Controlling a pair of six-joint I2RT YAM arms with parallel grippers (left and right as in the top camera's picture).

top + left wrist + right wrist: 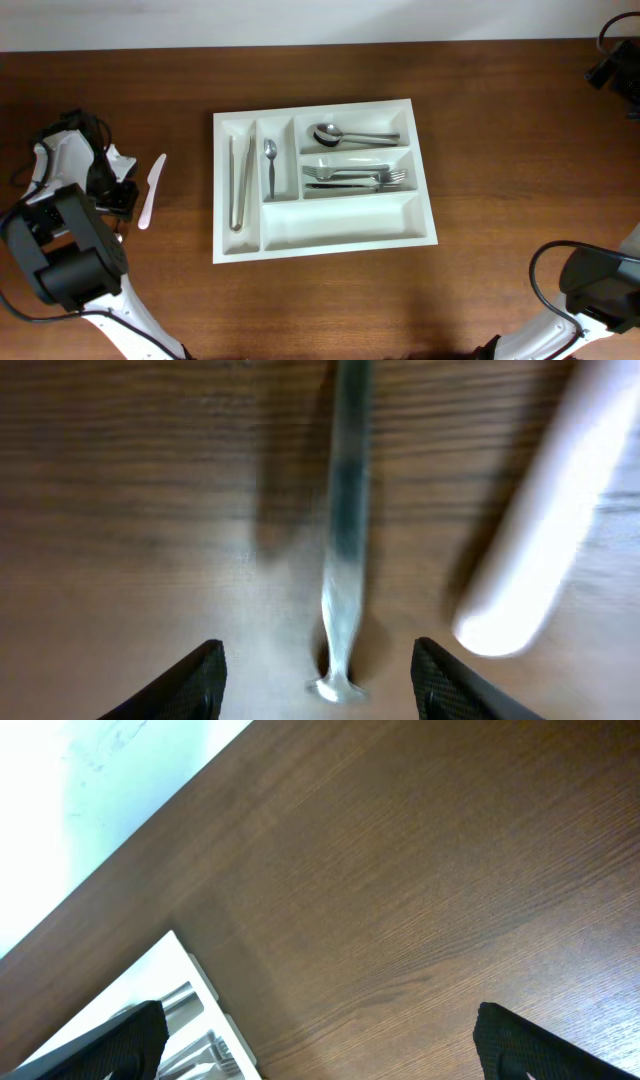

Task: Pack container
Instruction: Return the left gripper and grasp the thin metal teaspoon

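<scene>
Two loose pieces lie at the left on the brown wooden table (480,290): the open left claw (318,665) straddles a slim metal utensil handle (345,510), with a white plastic knife (151,188) just beside. The large white rectangular plastic tray (340,225) sits central, partly filled. The right claw (325,1045) is open over bare wood. Next, probably: grip the handle and lift.

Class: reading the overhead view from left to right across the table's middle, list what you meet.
Left arm → white knife → tray left wall → tongs → small spoon → forks.
</scene>
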